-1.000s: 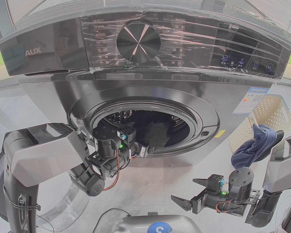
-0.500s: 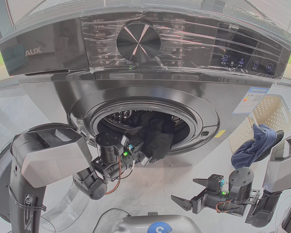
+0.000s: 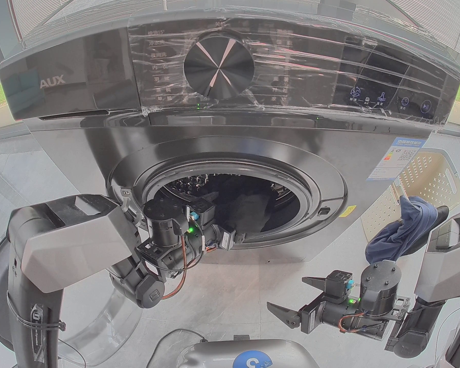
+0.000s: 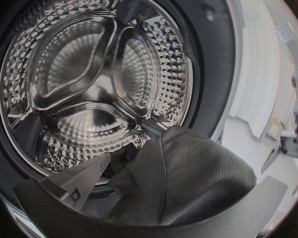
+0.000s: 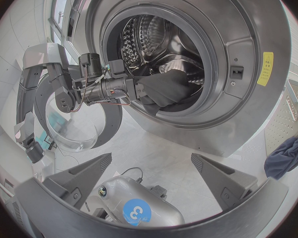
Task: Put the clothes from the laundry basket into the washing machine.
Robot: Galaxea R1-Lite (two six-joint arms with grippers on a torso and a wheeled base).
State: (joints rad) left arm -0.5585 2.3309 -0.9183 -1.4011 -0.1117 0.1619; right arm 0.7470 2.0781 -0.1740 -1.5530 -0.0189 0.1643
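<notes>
Left tool (image 5: pixel 140 91) at washing machine (image 3: pixel 322 180) mouth with dark garment (image 4: pixel 195 172).
Wide open, cloth draped across it, likely for release inside; right tool (image 3: pixel 286 293) wide, empty, near laundry basket (image 3: pixel 434 180).

floor (image 3: pixel 250 292): pale tiles | washing machine (image 3: pixel 301 144) stands on it | laundry basket (image 3: pixel 429 175) beside

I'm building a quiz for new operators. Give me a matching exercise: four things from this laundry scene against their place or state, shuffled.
1 dark grey garment
2 navy garment
3 right gripper
4 washer door

A draped over the laundry basket rim
B open and empty above the floor
C swung open on the robot's left
D at the drum mouth

Pairs: 1-D, 2-A, 3-B, 4-C
</notes>
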